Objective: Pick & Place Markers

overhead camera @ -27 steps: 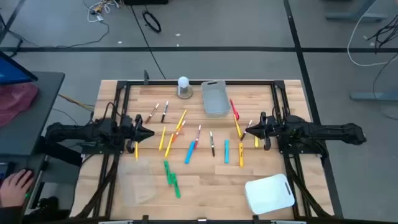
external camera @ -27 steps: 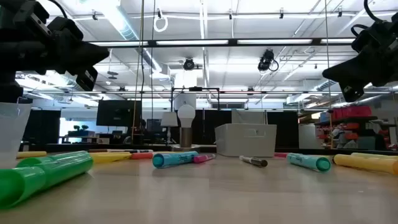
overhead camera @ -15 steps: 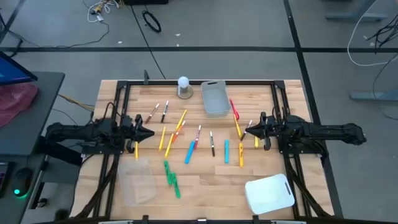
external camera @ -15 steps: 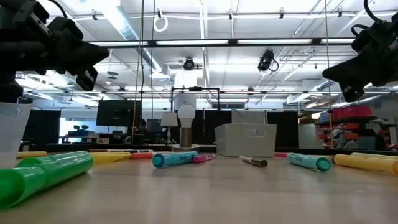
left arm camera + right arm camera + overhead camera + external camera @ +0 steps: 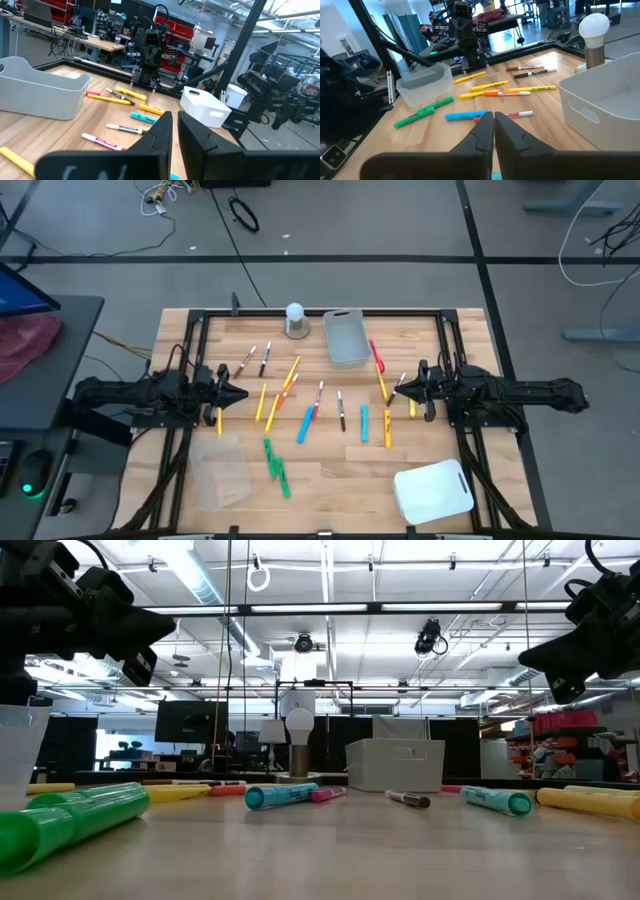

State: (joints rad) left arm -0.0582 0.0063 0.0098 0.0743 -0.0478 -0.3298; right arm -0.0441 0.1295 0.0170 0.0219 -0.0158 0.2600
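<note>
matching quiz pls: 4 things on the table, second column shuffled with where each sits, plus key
1. grey bin
2. white bin
3. green markers
4. clear container

A. near edge, right arm's side
B. near edge, left arm's side
C. far edge, beside the bulb
D. just right of the clear container

Pairs: 1-C, 2-A, 3-D, 4-B

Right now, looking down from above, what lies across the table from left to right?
Left gripper → green markers → white ball lamp → grey bin → right gripper → white container.
</note>
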